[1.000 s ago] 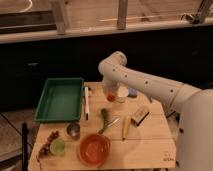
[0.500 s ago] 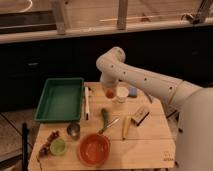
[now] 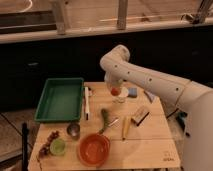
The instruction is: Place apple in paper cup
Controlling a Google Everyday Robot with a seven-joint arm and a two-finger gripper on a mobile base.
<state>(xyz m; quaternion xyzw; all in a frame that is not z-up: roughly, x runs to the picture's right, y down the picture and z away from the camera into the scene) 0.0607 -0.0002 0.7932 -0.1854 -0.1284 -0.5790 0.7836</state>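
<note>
The apple point(image 3: 115, 91) is small and red-orange and sits between the fingers of my gripper point(image 3: 114, 89), at the far middle of the wooden table point(image 3: 150, 150). The gripper hangs down from the white arm point(image 3: 150, 82), which reaches in from the right. The white paper cup point(image 3: 120, 98) stands upright just below and slightly right of the apple. The apple is held at the cup's rim, and it partly hides the cup's mouth.
A green tray point(image 3: 60, 100) lies at the left. In front are a metal cup point(image 3: 73, 130), a small green bowl point(image 3: 57, 146), grapes point(image 3: 47, 142) and a large orange-red bowl point(image 3: 94, 149). A green vegetable point(image 3: 105, 118), a yellow item point(image 3: 125, 127), a dark block point(image 3: 141, 115) and a blue item point(image 3: 132, 92) lie near the cup.
The gripper has carried the apple a little to the right, from beside the paper cup to its rim. The cup and the other things have not moved.
</note>
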